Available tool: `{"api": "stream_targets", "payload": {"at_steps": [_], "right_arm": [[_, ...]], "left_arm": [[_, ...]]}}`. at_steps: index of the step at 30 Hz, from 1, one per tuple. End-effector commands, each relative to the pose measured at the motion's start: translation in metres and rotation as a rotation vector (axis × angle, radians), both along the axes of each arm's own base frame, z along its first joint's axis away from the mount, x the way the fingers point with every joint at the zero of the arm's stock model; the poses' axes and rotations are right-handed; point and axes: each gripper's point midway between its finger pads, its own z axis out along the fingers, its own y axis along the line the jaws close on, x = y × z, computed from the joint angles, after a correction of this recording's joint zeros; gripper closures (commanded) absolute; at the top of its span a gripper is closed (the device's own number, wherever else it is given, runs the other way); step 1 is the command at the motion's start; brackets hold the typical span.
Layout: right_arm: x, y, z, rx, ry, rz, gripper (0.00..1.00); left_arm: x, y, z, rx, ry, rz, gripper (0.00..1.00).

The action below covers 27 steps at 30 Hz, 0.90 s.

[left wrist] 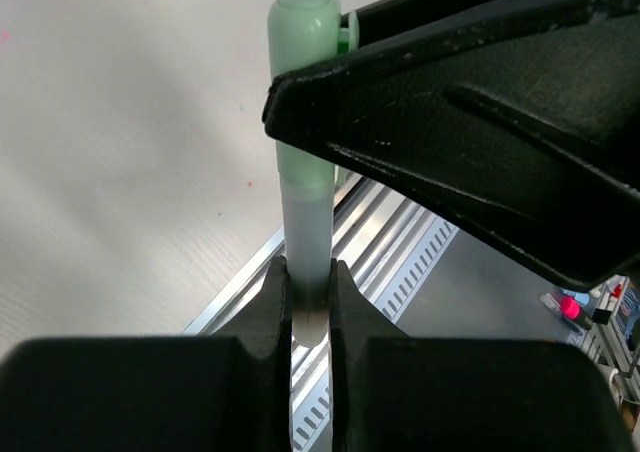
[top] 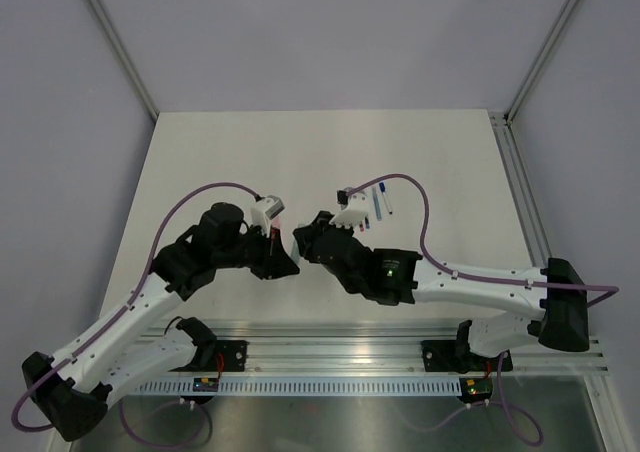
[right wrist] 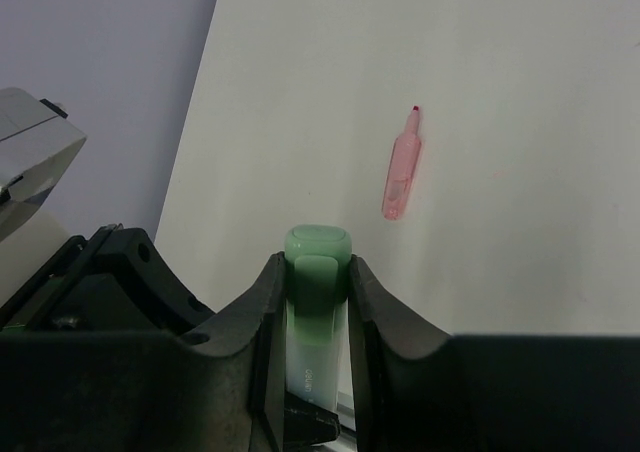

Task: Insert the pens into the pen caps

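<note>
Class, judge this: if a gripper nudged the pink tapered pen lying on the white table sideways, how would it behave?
The pink tapered pen looks round-bodied and lies flat on the white table, so it would probably roll, curving because one end narrows. It seems small hard plastic, so likely stiff and light.

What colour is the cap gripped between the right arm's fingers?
Light green. The translucent plastic pen cap shows clearest in the right wrist view.

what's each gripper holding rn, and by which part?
Left gripper pinches the pale pen low on its barrel; right gripper clamps the green cap sitting on the pen's other end.
</note>
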Motion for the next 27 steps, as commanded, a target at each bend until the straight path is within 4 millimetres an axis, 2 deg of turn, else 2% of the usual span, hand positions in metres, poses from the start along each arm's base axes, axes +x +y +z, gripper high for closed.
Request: {"api": "stream_targets", "payload": {"at_steps": [1, 2, 3, 4, 5, 6, 7, 10, 13, 14, 16, 17, 19, 20, 27], "right_arm": [[-0.034, 0.008, -0.021, -0.11, 0.104, 0.23, 1.0], [-0.025, 0.003, -0.011, -0.094, 0.095, 0.218, 1.0], [-0.001, -0.008, -0.007, -0.086, 0.088, 0.167, 1.0], [0.009, -0.011, -0.003, -0.083, 0.079, 0.167, 1.0], [0.021, -0.015, 0.003, -0.076, 0.076, 0.152, 1.0], [0.044, -0.027, 0.004, -0.079, 0.072, 0.103, 1.0], [0.052, -0.032, 0.005, -0.103, 0.061, 0.104, 1.0], [0.084, -0.05, 0.006, -0.145, 0.048, 0.048, 1.0], [0.105, -0.059, -0.008, -0.162, 0.054, 0.035, 1.0], [0.109, -0.06, -0.022, -0.187, 0.072, 0.037, 1.0], [0.119, -0.062, -0.037, -0.217, 0.091, 0.044, 1.0], [0.124, -0.06, -0.055, -0.249, 0.112, 0.047, 1.0], [0.133, -0.058, -0.072, -0.298, 0.12, 0.055, 1.0], [0.143, -0.056, -0.085, -0.333, 0.138, 0.05, 1.0], [0.187, -0.063, -0.144, -0.52, 0.202, 0.047, 1.0]], "left_arm": [[0.045, -0.041, 0.126, -0.336, -0.428, -0.044, 0.91], [0.045, -0.042, 0.125, -0.335, -0.418, -0.053, 0.85], [0.045, -0.043, 0.122, -0.328, -0.406, -0.057, 0.8], [0.045, -0.043, 0.123, -0.33, -0.406, -0.056, 0.68], [0.045, -0.042, 0.123, -0.328, -0.41, -0.051, 0.63], [0.045, -0.04, 0.125, -0.328, -0.419, -0.044, 0.58], [0.048, -0.038, 0.125, -0.319, -0.429, -0.026, 0.51], [0.049, -0.035, 0.127, -0.307, -0.439, -0.017, 0.46], [0.049, -0.033, 0.127, -0.299, -0.447, -0.006, 0.43], [0.05, -0.031, 0.128, -0.294, -0.449, 0.003, 0.43], [0.054, -0.026, 0.129, -0.284, -0.459, 0.041, 0.42], [0.055, -0.025, 0.128, -0.277, -0.458, 0.053, 0.42], [0.058, -0.021, 0.129, -0.268, -0.468, 0.084, 0.42], [0.058, -0.018, 0.131, -0.269, -0.475, 0.095, 0.42], [0.057, -0.009, 0.14, -0.271, -0.512, 0.132, 0.41]]}}
